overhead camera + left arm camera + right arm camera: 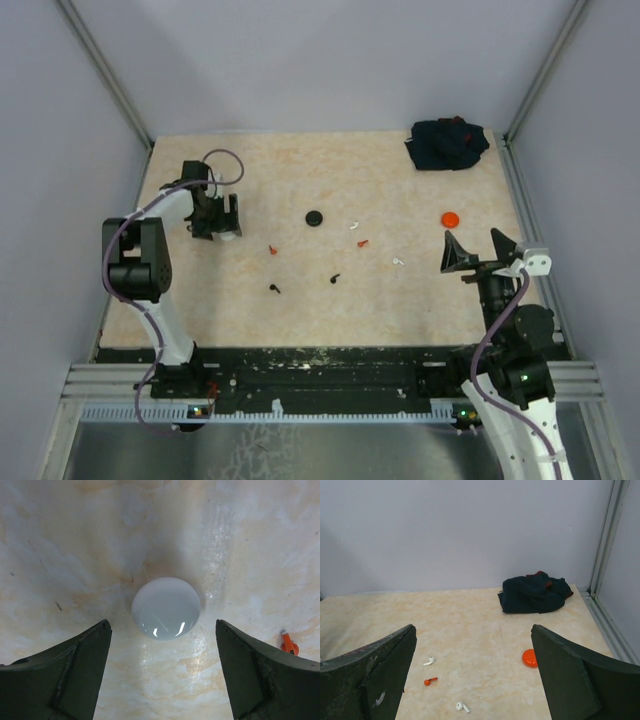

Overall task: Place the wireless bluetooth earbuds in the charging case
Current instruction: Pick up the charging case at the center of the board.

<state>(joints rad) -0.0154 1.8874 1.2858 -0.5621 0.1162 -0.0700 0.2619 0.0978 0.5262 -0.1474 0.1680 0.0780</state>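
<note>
Marbled tabletop (pixel 75 540); left claw (pixel 162 624) released above white puck (pixel 166 608), right claw (pixel 473 628) released, empty.

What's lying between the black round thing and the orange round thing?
A white earbud lies between the black puck and the orange puck, with a red earbud just nearer the arms. The top view shows it.

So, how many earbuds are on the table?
6 earbuds: white and red close together at centre, white to their right, red on the left, black and black nearest the arms.
</note>
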